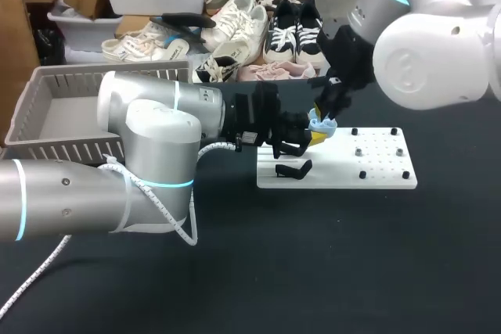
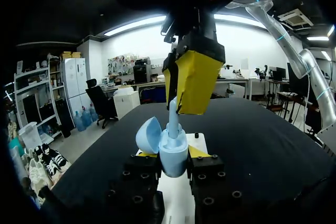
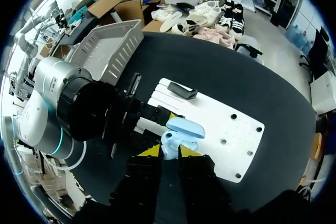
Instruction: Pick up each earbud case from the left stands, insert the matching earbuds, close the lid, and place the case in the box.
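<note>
A light blue earbud case (image 2: 173,156) stands upright with its lid (image 2: 148,135) swung open. My left gripper (image 2: 173,155) is shut on its body from both sides. From above, my right gripper (image 2: 188,85) is shut on a light blue earbud (image 2: 172,116), whose lower end sits in the case's opening. In the head view both grippers meet over the white stand board's (image 1: 376,168) left end, the left gripper (image 1: 308,138) just below the right gripper (image 1: 325,113), with the case (image 1: 321,125) between them. The right wrist view shows the open case (image 3: 185,127) just ahead of its yellow fingertips (image 3: 149,151).
A black stand (image 1: 293,169) sits on the board's left part, and small black pegs (image 1: 362,174) dot its right part. The grey slatted box (image 1: 63,115) stands at the table's back left. A white cable (image 1: 47,267) runs along my left arm over the dark table.
</note>
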Available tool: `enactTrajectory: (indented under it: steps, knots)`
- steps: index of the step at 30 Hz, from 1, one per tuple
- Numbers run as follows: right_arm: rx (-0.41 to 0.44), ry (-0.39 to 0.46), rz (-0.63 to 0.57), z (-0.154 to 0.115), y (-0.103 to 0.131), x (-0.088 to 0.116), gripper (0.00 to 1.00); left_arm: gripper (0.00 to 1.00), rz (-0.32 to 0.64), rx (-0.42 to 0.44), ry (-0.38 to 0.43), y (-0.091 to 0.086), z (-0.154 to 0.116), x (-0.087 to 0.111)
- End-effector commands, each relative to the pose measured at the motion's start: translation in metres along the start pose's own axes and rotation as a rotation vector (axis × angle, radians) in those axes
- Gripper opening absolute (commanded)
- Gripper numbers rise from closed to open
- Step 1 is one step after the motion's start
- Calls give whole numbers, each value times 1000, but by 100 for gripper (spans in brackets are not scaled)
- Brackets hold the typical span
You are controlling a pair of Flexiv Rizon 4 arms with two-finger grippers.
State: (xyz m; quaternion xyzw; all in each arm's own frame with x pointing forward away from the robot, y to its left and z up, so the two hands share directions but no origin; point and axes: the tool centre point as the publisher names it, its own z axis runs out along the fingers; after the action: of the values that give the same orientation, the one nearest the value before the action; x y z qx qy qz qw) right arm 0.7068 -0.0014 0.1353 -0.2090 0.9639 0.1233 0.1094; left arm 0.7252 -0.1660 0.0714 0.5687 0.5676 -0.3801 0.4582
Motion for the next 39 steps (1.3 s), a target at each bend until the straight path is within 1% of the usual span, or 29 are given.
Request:
enactTrajectory:
  steps: [1,14,21,39]
  knots:
    - [0,-7,10,0,1,0,0,0,1,-5,-3,-1,0,1]
    - [-4,-16,57,1,3,-4,0,0,1,-5,-3,-1,0,1]
    - [-3,-8,71,6,3,-5,0,0,1,-5,-3,-1,0,1]
    - [8,-4,86,8,0,-7,0,0,1,-5,-3,-1,0,1]
